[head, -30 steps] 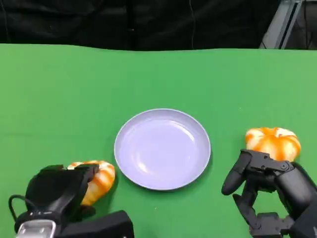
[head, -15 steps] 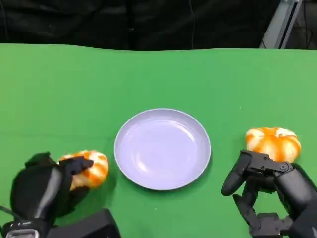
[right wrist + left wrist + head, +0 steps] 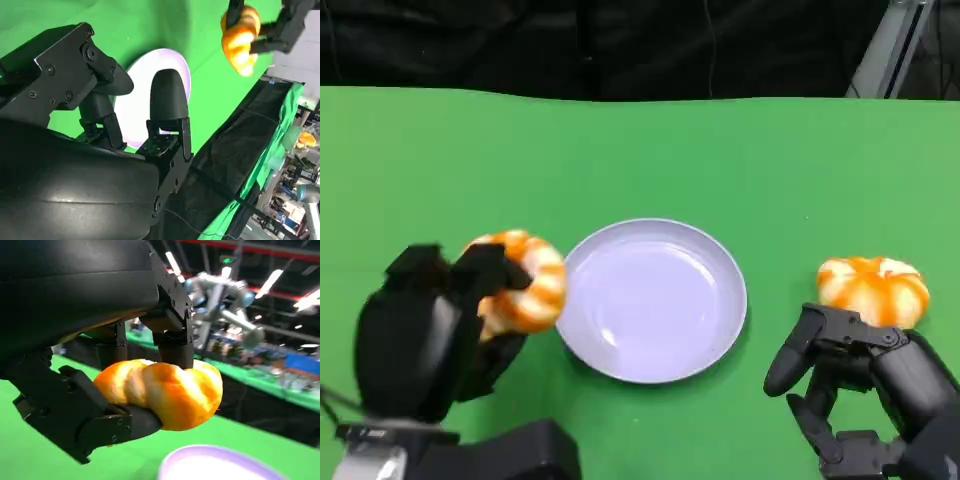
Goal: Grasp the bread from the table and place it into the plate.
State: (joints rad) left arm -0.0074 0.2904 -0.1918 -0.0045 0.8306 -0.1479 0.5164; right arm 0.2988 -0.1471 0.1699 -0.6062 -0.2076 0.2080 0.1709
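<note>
So the left hand (image 3: pixel 420 335) has its fingers (image 3: pixel 172 347) clamped on the bread (image 3: pixel 520 282) — plate (image 3: pixel 655 300) just beside it, toward the robot's right.

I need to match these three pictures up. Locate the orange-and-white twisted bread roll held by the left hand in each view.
Head view: twisted bread roll, lower left, beside the plate's rim.
Left wrist view: centre, pinched by black fingers.
Right wrist view: top right, held above the table.
Shared landmark: the round lavender plate.
</note>
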